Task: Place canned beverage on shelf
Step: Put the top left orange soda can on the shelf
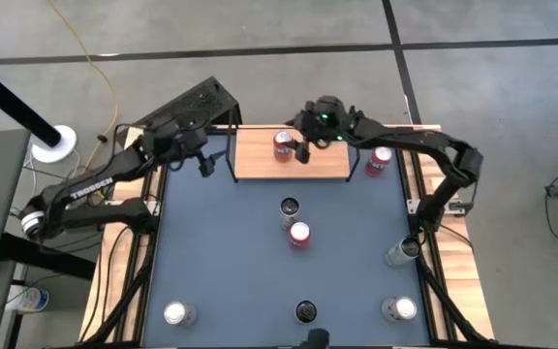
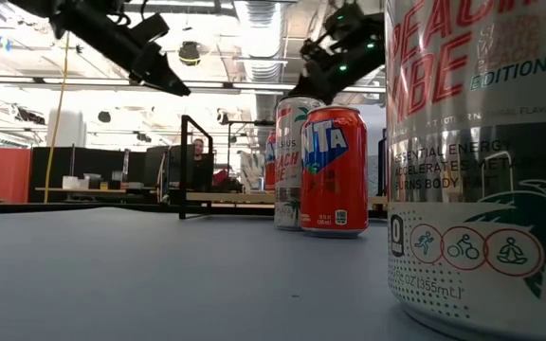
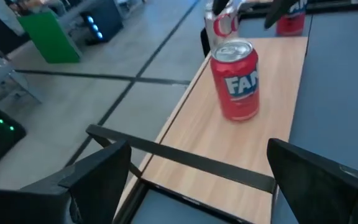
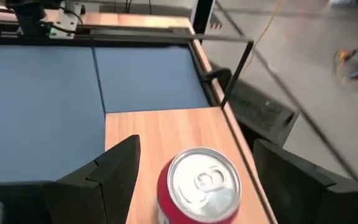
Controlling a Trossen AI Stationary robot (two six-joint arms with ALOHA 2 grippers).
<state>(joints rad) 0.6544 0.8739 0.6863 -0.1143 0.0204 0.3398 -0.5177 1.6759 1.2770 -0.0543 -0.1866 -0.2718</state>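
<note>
The right gripper (image 1: 303,147) is hovering over the shelf with its two dark fingers (image 4: 114,165) spread wide, one on each side of the red aluminium can (image 4: 197,186) and clear of it; it is holding nothing. That can is standing upright on the small rectangular light-wood shelf (image 1: 260,165), on a thin black wire frame, at the far edge of the dark-blue tabletop (image 1: 221,262).

The left gripper (image 1: 201,160) is hanging just beside the shelf's left end, its fingers (image 3: 98,174) also fully apart and empty, facing along the board toward the red can.

A second red can (image 1: 378,161) is standing just off the shelf's right end. Near the table's middle, a dark-topped can (image 1: 290,208) and a red-topped can (image 1: 299,235) are standing one behind the other. Silver-topped cans (image 1: 174,313) are standing toward the near corners and the right edge.
</note>
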